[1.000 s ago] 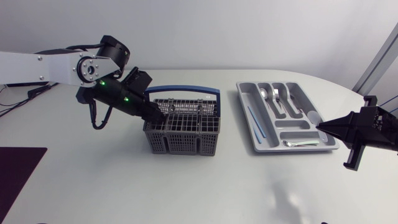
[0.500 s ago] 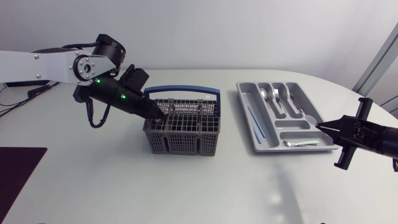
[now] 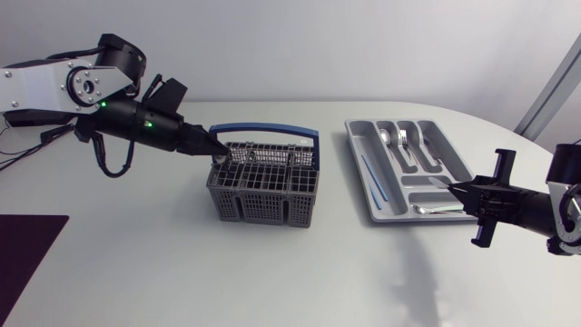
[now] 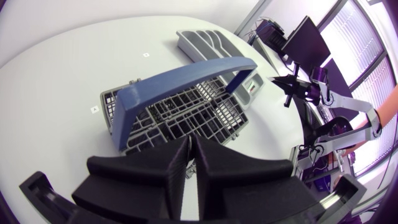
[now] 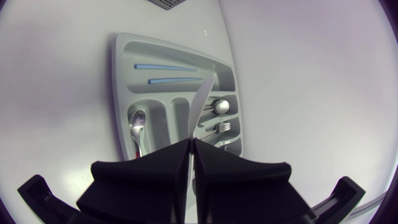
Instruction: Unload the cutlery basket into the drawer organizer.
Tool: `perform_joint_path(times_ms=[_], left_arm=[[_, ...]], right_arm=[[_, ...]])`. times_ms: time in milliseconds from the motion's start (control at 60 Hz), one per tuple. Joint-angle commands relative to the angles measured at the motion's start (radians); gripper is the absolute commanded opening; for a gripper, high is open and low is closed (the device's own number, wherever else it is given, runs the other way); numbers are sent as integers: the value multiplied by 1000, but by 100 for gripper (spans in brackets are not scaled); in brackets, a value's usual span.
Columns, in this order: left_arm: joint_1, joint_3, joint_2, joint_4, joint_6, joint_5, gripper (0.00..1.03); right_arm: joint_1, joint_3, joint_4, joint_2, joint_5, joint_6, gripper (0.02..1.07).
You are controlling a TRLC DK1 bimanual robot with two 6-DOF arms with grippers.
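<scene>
Two containers stand apart on the desk point(image 3: 300, 272): a grey basket point(image 3: 265, 186) with a blue handle point(image 3: 268, 132), and a grey organizer point(image 3: 392, 121) to its right. The organizer's long outer compartment holds two blue sticks point(image 5: 165, 66). Its middle compartments hold a spoon point(image 5: 138, 127), a fork point(image 5: 225, 126) and more silver cutlery. My right tool point(image 3: 457, 188) is clamped on a pale knife point(image 5: 202, 99), whose blade points out over the organizer's near side. My left tool point(image 3: 216, 153) sits at the basket's left rim, under the handle, fingers pressed narrow. I cannot tell whether they pinch anything.
</scene>
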Motion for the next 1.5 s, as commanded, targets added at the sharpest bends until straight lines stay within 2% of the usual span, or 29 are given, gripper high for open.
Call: perform_joint_path(times_ms=[0, 167, 317, 433, 867, 883, 917, 950, 983, 1033, 1167, 1283, 1400, 1483], left_arm=[[37, -33, -21, 2, -20, 41, 12], [66, -53, -40, 2, -31, 109, 12], [87, -65, -43, -1, -51, 191, 12], [101, -64, -49, -13, -52, 225, 12], [143, -61, -83, -63, -48, 307, 12], [144, -61, -84, -67, -46, 310, 11], [146, -61, -89, -75, -43, 313, 11], [150, -62, -96, -81, -40, 319, 12], [158, -62, -99, -89, -35, 330, 12], [167, -59, -104, -102, -31, 340, 11], [185, -58, -119, -138, -9, 366, 11], [199, -53, -133, -161, 3, 385, 11], [208, -41, -153, -185, 9, 402, 12], [208, -36, -169, -198, 11, 411, 11]], right_arm=[[22, -32, 45, 31, 30, -48, 8], [51, -46, 137, 93, 99, -110, 8], [68, -66, 279, 212, 174, -190, 8], [71, -78, 377, 295, 205, -229, 8], [92, -110, 518, 398, 274, -284, 9], [92, -110, 524, 404, 275, -285, 11], [91, -110, 527, 407, 278, -287, 22], [89, -112, 527, 407, 282, -287, 43], [88, -112, 527, 404, 288, -287, 59], [86, -118, 526, 387, 289, -285, 74], [83, -142, 515, 292, 283, -268, 86], [89, -159, 486, 165, 259, -201, 88], [131, -127, 234, -64, 232, -69, 89], [181, -90, 101, -185, 222, 29, 89]])
